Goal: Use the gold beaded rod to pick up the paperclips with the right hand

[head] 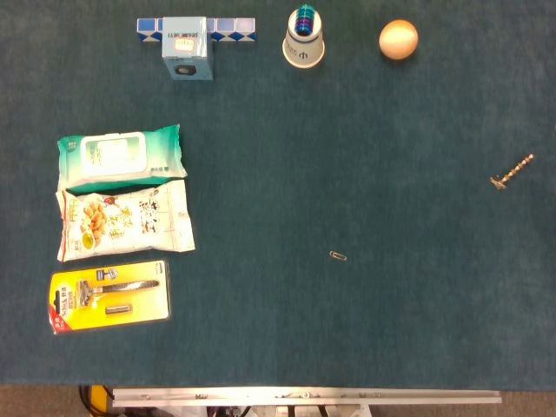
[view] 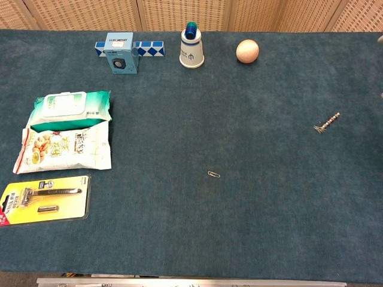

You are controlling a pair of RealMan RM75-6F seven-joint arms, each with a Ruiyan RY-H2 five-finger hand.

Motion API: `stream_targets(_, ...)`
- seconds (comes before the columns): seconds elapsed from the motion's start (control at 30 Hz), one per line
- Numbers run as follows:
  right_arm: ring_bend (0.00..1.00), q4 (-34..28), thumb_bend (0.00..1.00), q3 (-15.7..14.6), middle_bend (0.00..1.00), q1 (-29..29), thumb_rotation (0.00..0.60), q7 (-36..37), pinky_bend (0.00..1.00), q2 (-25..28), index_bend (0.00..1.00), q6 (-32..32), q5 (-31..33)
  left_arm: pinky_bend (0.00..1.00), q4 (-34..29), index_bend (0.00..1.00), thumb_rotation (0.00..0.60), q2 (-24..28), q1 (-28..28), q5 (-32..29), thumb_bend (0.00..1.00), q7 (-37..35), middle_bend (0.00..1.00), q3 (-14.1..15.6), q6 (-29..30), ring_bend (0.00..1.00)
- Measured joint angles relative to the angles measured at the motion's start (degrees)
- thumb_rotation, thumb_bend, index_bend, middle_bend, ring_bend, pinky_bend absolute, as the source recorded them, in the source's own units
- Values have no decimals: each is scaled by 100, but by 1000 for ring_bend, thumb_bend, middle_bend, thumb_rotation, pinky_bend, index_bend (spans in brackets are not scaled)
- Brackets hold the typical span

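Head view. Gold beaded rod point(head: 512, 171): lies flat on the counter point(head: 347, 156) near its right edge, tilted, with a small bunch of paperclips point(head: 499, 182) clinging to its lower-left end. One loose paperclip point(head: 338, 255) rests well apart, near the counter's middle. Neither hand appears; whether the right hand is spread or curled cannot be told.

Handling, as judged: the rod is thin, stiff and light, probably smooth, and likely to roll or slip under a pinch. Best taken at the bare upper-right end, away from the clips, between thumb and a fingertip. The clips look held only by magnetism, so a jolt may shed them.

Chest view. Gold beaded rod point(view: 330, 121): same lie, right of centre, clustered paperclips point(view: 319, 128) at its lower-left tip. Loose paperclip point(view: 213, 174) sits alone, well to its left. A pale sliver shows at the right border; too little is visible to identify it.
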Motion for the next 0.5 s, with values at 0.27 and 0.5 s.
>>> stream_targets(0.27, 0, 48, 198, 116, 97, -193, 600, 365, 70, 108, 259, 205, 34, 503, -40, 477, 600, -15, -102, 362, 356, -119, 423, 194, -126, 313)
stream_targets(0.5, 0, 48, 198, 207, 97, -318, 600, 738, 70, 238, 259, 341, -4, 503, -49, 477, 600, -82, -243, 330, 356, 28, 423, 233, -368, 313)
